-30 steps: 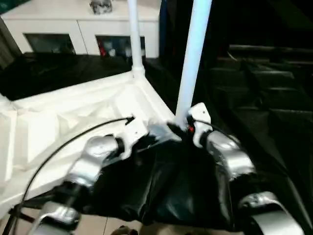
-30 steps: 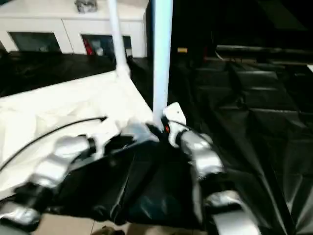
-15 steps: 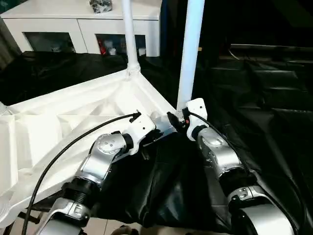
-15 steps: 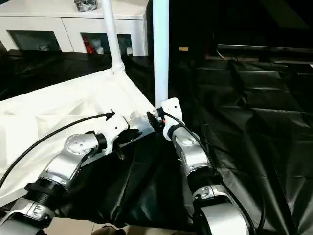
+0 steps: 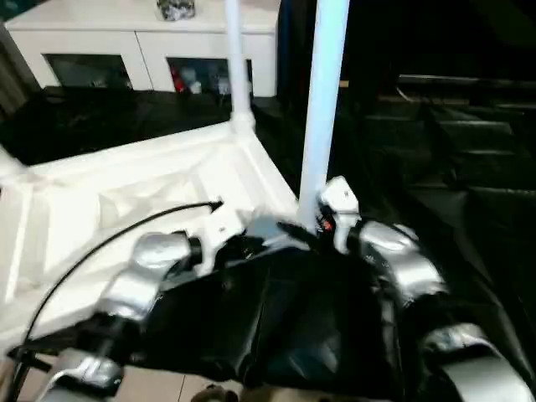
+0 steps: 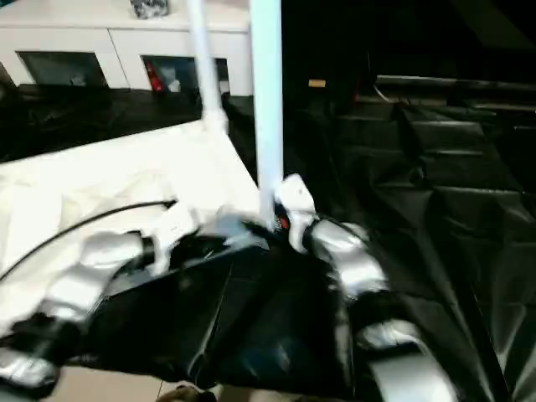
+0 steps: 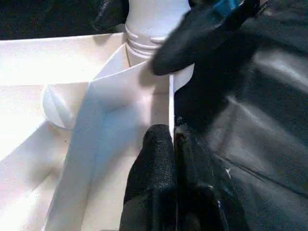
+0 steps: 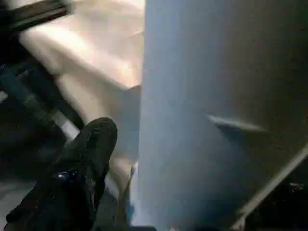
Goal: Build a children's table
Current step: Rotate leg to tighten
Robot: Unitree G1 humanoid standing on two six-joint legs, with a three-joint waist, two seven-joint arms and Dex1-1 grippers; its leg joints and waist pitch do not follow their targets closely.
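The tabletop (image 5: pixel 142 188) lay upside down on black sheeting (image 5: pixel 469 193), its ribbed underside up. Two legs were seen standing in its corner sockets: a near leg (image 5: pixel 322 109) and a far leg (image 5: pixel 237 63), both cut off by the upper edge. The left gripper (image 7: pixel 171 144) was seen pinched shut on the tabletop's thin edge wall. One finger (image 8: pixel 89 144) of the right gripper (image 5: pixel 314 222) was seen beside the near leg; whether it gripped could not be told. The head views were blurred. A cabinet (image 5: pixel 142 50) stood behind.
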